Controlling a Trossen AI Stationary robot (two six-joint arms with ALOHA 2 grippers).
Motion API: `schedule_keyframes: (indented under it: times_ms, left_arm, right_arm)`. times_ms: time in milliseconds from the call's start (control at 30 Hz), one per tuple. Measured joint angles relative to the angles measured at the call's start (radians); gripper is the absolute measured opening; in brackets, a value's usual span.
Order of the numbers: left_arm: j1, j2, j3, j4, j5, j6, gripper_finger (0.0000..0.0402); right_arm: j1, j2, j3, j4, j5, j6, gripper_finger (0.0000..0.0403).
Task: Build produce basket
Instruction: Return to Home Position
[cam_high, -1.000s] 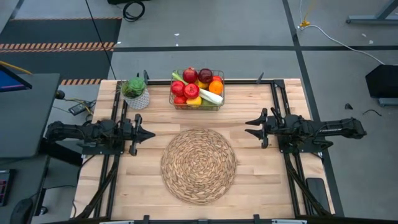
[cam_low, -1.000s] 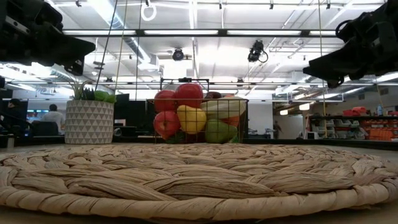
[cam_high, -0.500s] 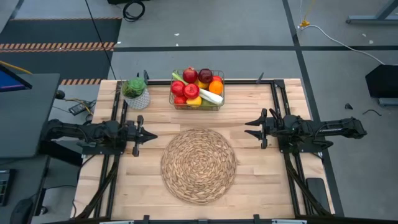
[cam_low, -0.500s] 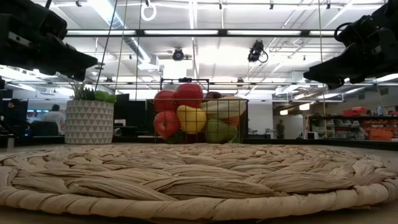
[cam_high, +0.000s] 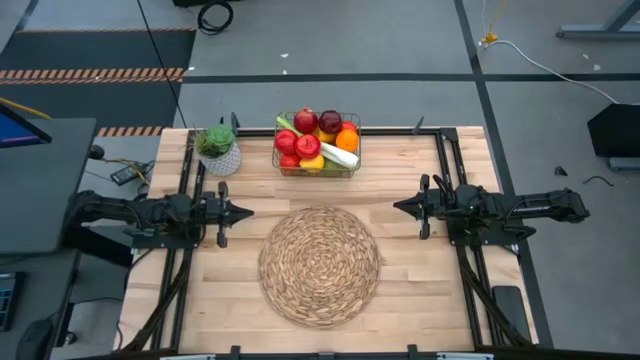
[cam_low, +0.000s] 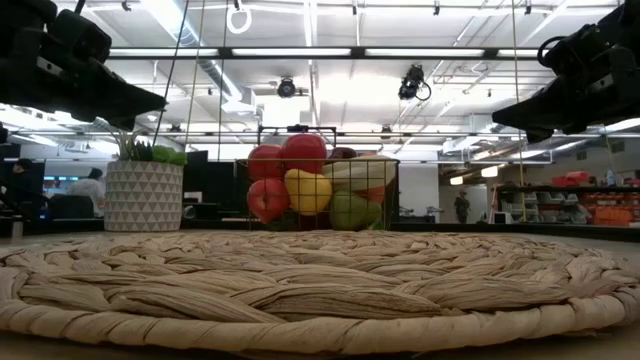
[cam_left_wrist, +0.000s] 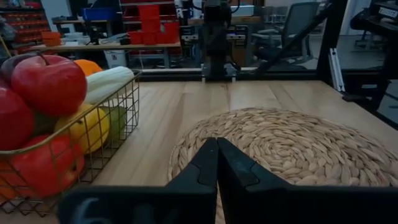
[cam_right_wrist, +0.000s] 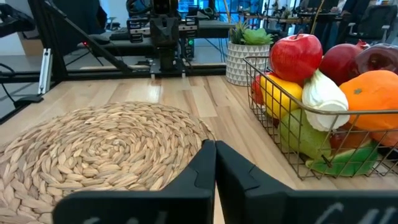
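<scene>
**Basket filled, both arms drawn back with fingers clenched**

The small rectangular basket (cam_high: 316, 175) of thin dark wire grid stands at the far edge of the pale wooden surface (cam_high: 420, 290), midway across it. Its slightly longer side runs left to right. It is heaped with the produce (cam_high: 308, 145) of small toy fruit and vegetables: red apples on top, an orange, a yellow lemon and a long green-white leek laid slantwise, with something green low down. No piece shows anywhere outside the basket, so the filling looks finished.

Just beside it on the left stands a white patterned pot (cam_high: 222, 158) with a green plant. In front lies a large round woven straw mat (cam_high: 319, 265), bare.

The left gripper (cam_high: 248, 212) and the right gripper (cam_high: 397, 207) hover at either side of the mat, pointing inward at each other. The basket lies ahead of both and off to one side — neither arm is clearly the nearer. Each wrist view shows that arm's own two dark fingers pressed tip to tip, grasping nothing.

A second ago both pairs of fingers stood spread apart; now they are clenched, while the arms hold almost the same places. The basket, the pot and the mat have not shifted. Judging by this, only the last settling into rest remains.
</scene>
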Motion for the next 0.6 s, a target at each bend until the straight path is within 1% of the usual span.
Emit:
schedule_keyframes:
  times_ms: [167,267,400,500,600]
  left_arm:
    - [-0.011,0.0,0.0,0.001,0.002,0.0,0.0017]
    - [-0.011,0.0,0.0,0.003,0.003,0.001,0.0022]
    - [-0.011,0.0,0.0,0.004,0.003,-0.001,0.0018]
    - [-0.011,0.0,0.0,0.005,0.003,-0.051,0.0013]
    - [-0.011,0.0,0.0,0.021,0.003,-0.09,0.0012]
  right_arm:
    - [0.0,0.0,0.0,0.0,0.005,0.001,0.0008]
    - [0.0,0.0,0.0,0.001,0.007,-0.002,0.0023]
    - [0.0,0.0,0.0,0.001,0.008,-0.007,0.0041]
    - [0.0,0.0,0.0,0.001,0.009,0.0,0.0044]
    - [0.0,0.0,0.0,0.002,0.004,0.045,0.0043]
